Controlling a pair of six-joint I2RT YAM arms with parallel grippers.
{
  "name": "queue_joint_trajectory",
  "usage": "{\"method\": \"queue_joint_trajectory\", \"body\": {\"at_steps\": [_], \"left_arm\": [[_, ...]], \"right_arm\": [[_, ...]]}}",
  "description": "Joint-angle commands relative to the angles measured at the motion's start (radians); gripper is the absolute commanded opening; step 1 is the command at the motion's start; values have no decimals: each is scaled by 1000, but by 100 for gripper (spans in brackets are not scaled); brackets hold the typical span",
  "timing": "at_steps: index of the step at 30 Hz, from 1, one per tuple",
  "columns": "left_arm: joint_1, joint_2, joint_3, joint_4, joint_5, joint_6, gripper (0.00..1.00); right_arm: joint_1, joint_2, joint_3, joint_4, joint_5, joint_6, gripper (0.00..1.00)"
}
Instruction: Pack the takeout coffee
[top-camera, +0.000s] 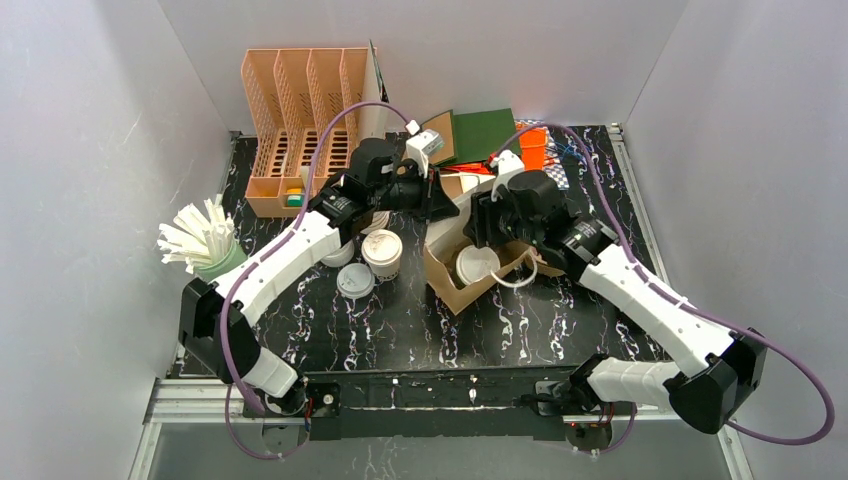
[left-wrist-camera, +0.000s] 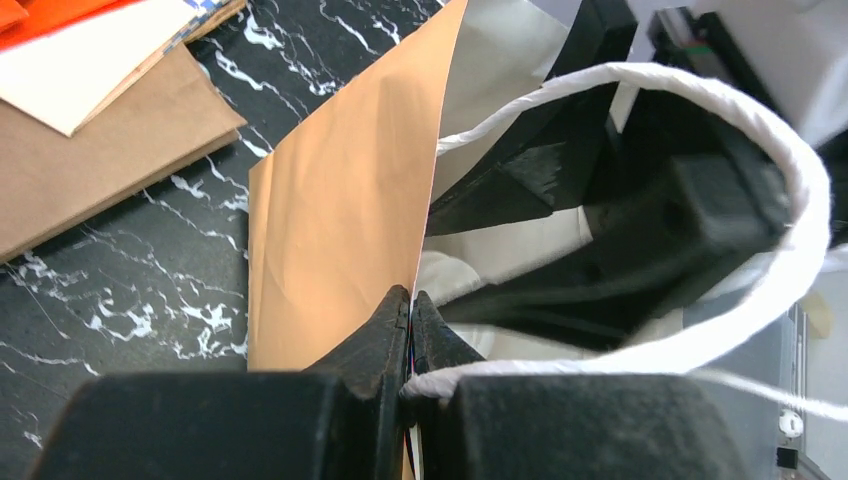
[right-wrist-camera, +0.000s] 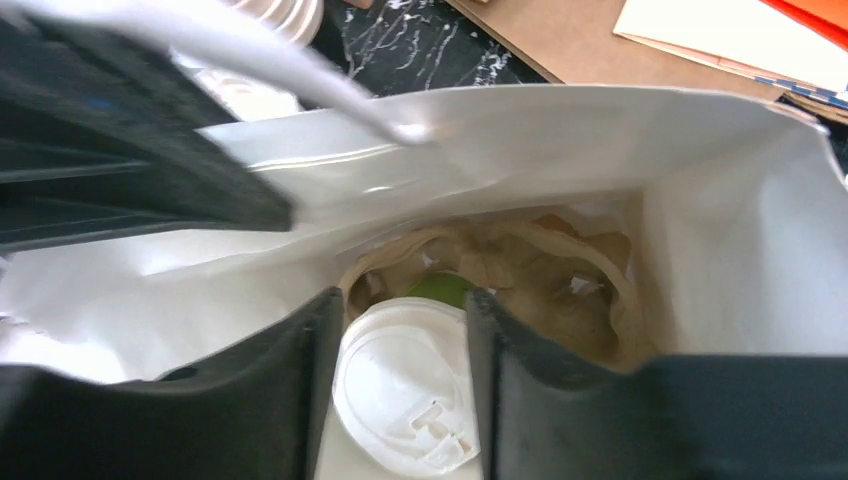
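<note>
Black white-veined tabletop (top-camera: 450, 330) under bare white walls carries a brown paper bag (left-wrist-camera: 330, 230) with a white lining.

Much is masked. From above, both arms crowd over the bag's mouth. In the right wrist view a blurred black shape fills the upper left corner, and a crumpled tan mass at the bag's bottom is hard to identify.

The left gripper (left-wrist-camera: 410, 300) is clenched on the bag's upper edge, the paper wall pinched between its tips. The white twisted handle (left-wrist-camera: 800, 200) loops away to that jaw's right.

The right gripper (right-wrist-camera: 405, 295) reaches down inside the bag. The takeout coffee (right-wrist-camera: 405, 385) stands below its open fingertips, its round white lid seen through the gap from one to the other. Only a sliver of green wall shows just beyond the lid, between the tips; the rest of the cup is hidden under it. Whether these jaws press the lid, flank it or do neither yet, I cannot tell.

A second capped cup (top-camera: 382, 250) stands on the tabletop outside the bag, left of both jaws.

Moulded shapes by the lid's sip opening are too faint to read as lettering.
</note>
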Motion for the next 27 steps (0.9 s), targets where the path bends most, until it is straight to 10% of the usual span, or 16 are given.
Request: {"method": "queue_joint_trajectory", "body": {"at_steps": [1, 9, 27], "left_arm": [[-5, 17, 93, 3, 1, 37, 0], [-5, 24, 153, 15, -35, 63, 0], [-5, 7, 143, -18, -126, 43, 0]], "right_arm": [[-4, 31, 157, -195, -74, 16, 64], [-6, 102, 173, -242, -41, 40, 98], [49, 184, 114, -204, 58, 53, 98]]}}
